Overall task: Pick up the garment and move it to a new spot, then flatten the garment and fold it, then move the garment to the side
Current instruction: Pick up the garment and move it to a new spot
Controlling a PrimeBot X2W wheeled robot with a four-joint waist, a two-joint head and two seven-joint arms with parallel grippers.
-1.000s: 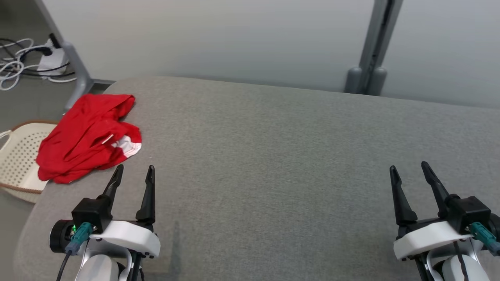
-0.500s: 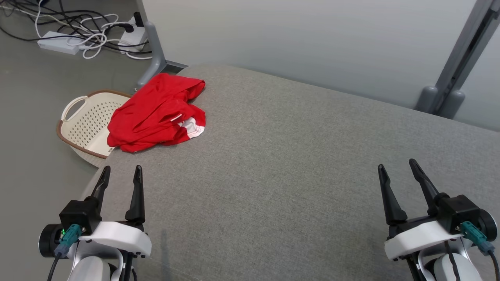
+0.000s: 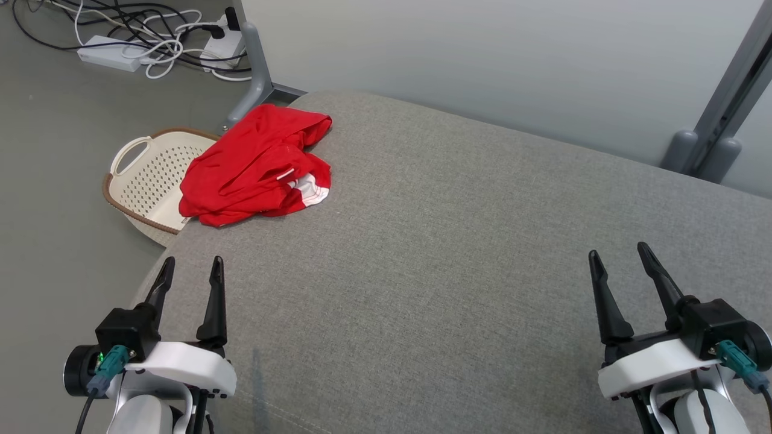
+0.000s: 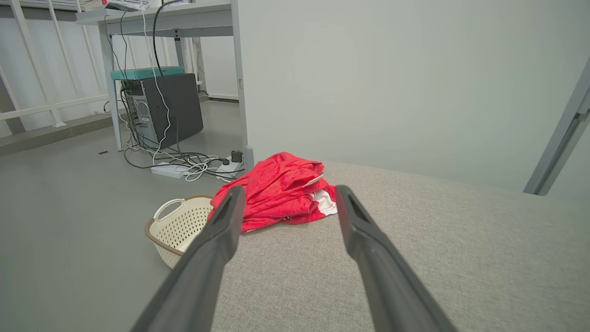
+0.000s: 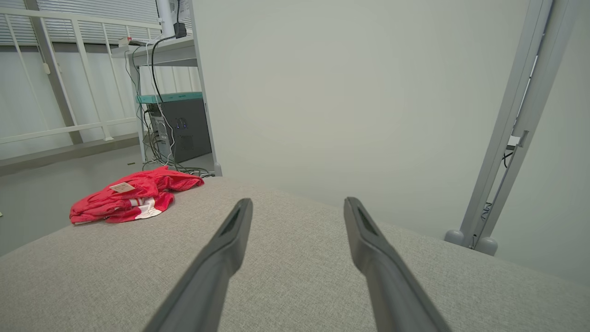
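Grey cushion (image 3: 452,241) bears garment (image 3: 256,169) beyond left pincer (image 3: 193,261).

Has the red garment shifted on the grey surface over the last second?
No. The red garment lies at the same far left corner of the grey surface, next to the basket, as before. The whole head view swung, so the camera moved, not the garment.

Partly hidden basket (image 3: 142,181) behind garment (image 3: 253,166) and cushion (image 3: 452,241) edge, unreadable tag (image 5: 122,186) on garment, cables (image 3: 158,53) cropped at top edge, grey post (image 3: 727,96) cropped at top right
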